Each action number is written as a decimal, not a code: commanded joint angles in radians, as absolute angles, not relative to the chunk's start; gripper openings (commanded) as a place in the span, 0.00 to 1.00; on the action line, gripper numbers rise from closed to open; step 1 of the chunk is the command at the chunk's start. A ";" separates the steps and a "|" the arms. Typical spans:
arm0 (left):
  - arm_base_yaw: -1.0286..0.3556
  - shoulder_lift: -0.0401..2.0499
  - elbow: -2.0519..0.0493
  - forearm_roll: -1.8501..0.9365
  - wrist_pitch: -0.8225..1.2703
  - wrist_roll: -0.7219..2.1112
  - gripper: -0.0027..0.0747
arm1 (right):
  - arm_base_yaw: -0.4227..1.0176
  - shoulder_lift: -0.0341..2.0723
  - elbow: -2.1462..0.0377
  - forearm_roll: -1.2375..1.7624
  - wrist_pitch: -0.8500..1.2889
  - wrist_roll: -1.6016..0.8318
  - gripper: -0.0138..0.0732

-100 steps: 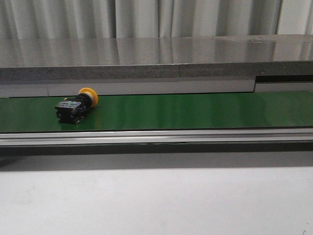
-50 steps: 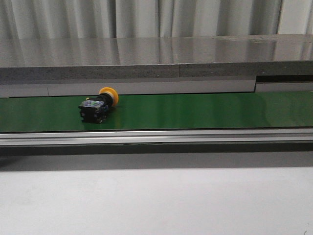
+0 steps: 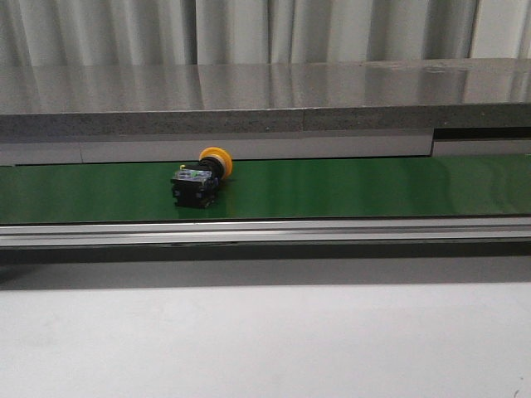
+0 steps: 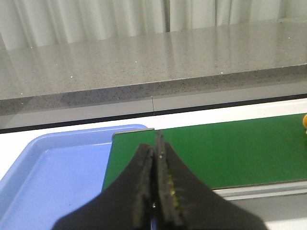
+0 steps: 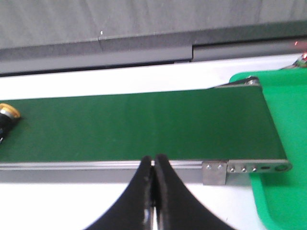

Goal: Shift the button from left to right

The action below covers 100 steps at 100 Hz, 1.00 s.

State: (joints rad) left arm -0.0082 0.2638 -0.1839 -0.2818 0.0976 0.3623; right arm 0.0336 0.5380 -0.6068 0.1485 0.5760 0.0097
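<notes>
While neither tool holds anything, the scene reads so:
Left tool point(image 4: 155, 191): fingers pressed together, empty, poised over the belt's left end beside the blue tray point(image 4: 53, 177).
Right tool point(image 5: 153, 191): fingers together, empty, waiting above the belt's right end, likely to meet the part.
Button point(image 3: 199, 180): lying on its side on the green belt point(image 3: 348, 186), left of centre, yellow cap toward the back.
Surroundings: green tray point(image 5: 285, 129) past the belt's right end; grey ledge point(image 3: 265, 99) behind.
Obstacles: none visible between button and right end.
</notes>
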 commanded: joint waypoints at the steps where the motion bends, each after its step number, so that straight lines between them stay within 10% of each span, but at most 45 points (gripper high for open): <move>1: -0.014 0.272 -0.214 -0.291 0.030 0.361 0.01 | 0.032 0.666 -0.733 0.185 0.620 0.000 0.08; 41: -0.014 0.272 -0.214 -0.291 0.030 0.361 0.01 | 0.032 0.970 -0.858 0.294 0.664 0.000 0.10; 74: -0.014 0.272 -0.214 -0.291 0.030 0.361 0.01 | 0.032 1.022 -0.858 0.297 0.698 0.000 0.80; 100: -0.014 0.272 -0.214 -0.291 0.030 0.361 0.01 | 0.032 1.040 -0.863 0.374 0.694 -0.020 0.85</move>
